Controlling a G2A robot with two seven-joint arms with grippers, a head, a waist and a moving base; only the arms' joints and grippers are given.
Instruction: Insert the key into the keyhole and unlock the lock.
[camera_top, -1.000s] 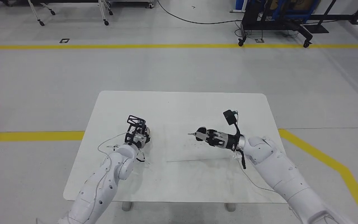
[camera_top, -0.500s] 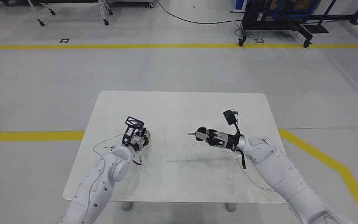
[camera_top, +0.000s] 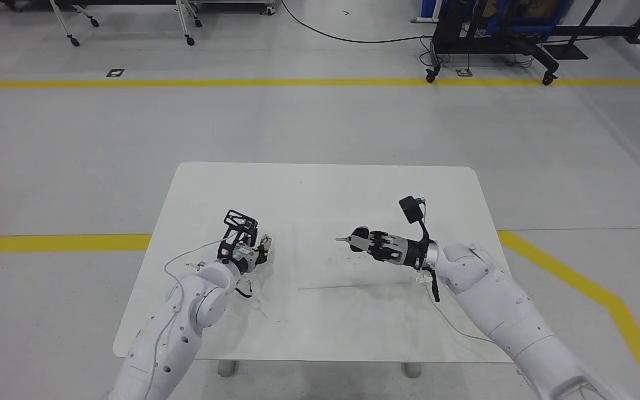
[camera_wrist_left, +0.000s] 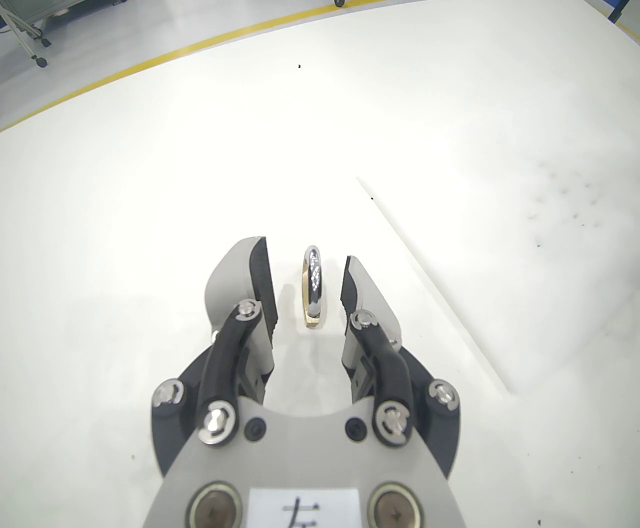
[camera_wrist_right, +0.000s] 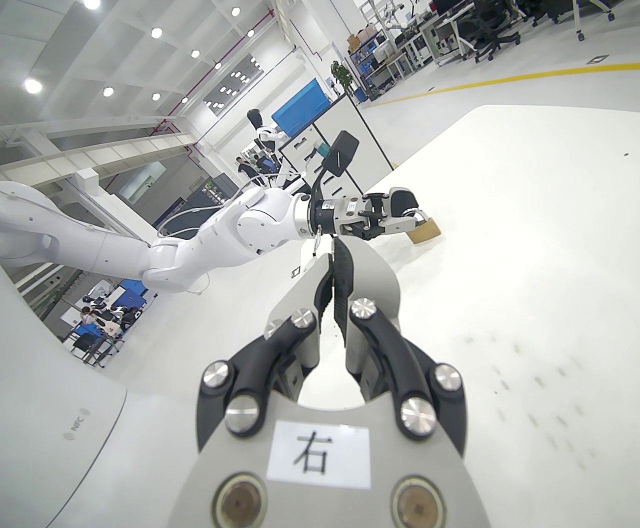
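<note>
Top view: the left claw (camera_top: 257, 250) is at the lock (camera_top: 266, 246) on the white worktop (camera_top: 320, 190). The right claw (camera_top: 350, 240), well apart from it, pinches the key (camera_top: 342, 240).

Left wrist view: the jaws stand open either side of the lock, not touching it.

Right wrist view: the jaws are pressed together.

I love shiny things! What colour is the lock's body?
The lock's body is brassy gold, clearest in the right wrist view.

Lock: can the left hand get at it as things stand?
Probably yes. The left hand is open and low over the table, and the lock stands between its fingers with a gap on each side. Nothing else is in the way.
</note>
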